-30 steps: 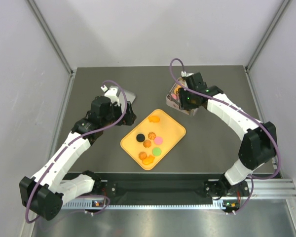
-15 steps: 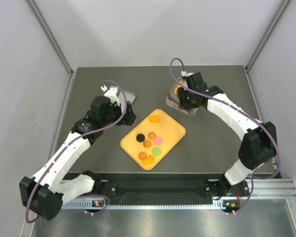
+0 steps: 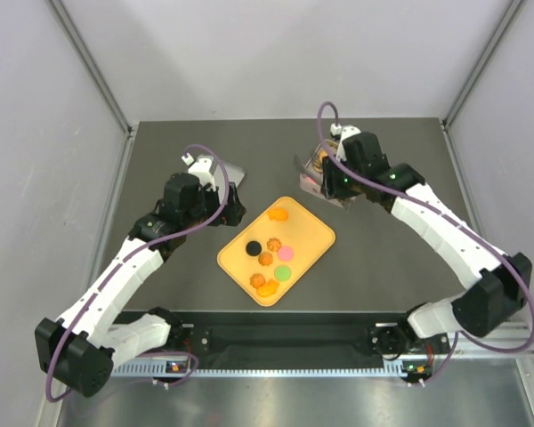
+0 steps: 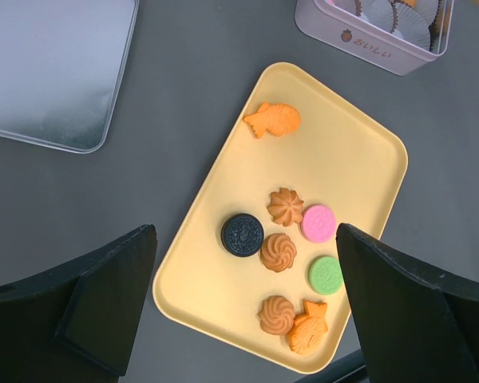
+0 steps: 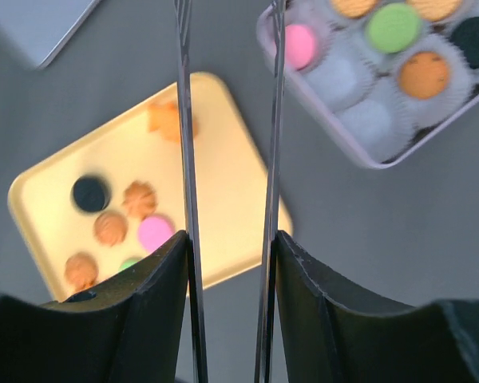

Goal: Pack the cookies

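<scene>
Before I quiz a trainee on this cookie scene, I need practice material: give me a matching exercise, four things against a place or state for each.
Things:
1 tray
2 tin
3 lid
4 black cookie

Descriptions:
a bare metal, flat on the table
b lies on the tray
c yellow, carries eight cookies
d pink, paper cups inside

Pairs: 1-c, 2-d, 3-a, 4-b.

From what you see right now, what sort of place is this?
Probably a robot test cell: plain white panels in a metal frame enclose the table, left arm and right arm are bolted to a rail, and the cookies on the tray look like toys.
</scene>
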